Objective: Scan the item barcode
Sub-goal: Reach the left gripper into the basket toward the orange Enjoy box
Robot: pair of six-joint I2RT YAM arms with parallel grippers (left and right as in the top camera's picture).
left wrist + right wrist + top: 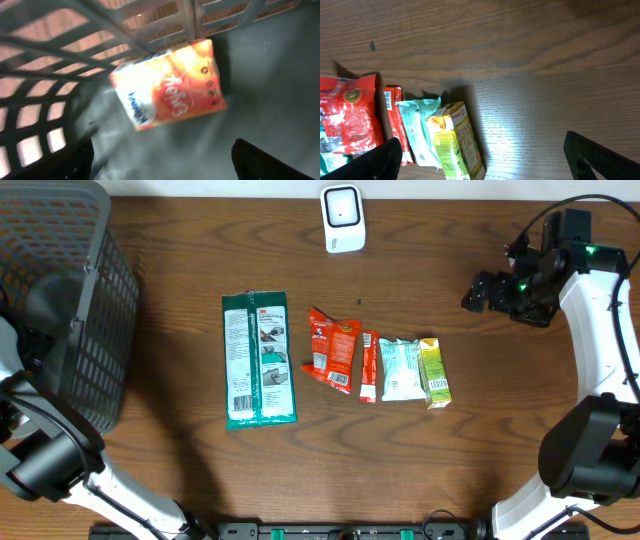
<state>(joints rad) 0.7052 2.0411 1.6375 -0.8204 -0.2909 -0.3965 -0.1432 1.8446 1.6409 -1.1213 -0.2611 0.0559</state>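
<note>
While the left gripper [162, 162] gapes empty over an orange carton [170, 85] in the basket [60, 35], the right gripper [482, 160] hangs spread, empty.

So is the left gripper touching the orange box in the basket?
Apart. The left wrist view shows the left gripper open, both fingers clear of the orange box, basket floor between.

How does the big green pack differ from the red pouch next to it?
The green pack is the largest item in the row; the red pouch is clearly smaller. The green pack lies square to the table edge, while the red pouch is tilted. The green pack sits apart at the row's left end; the red pouch lies close beside a narrow red stick. Both lie flat on the wooden table.
</note>
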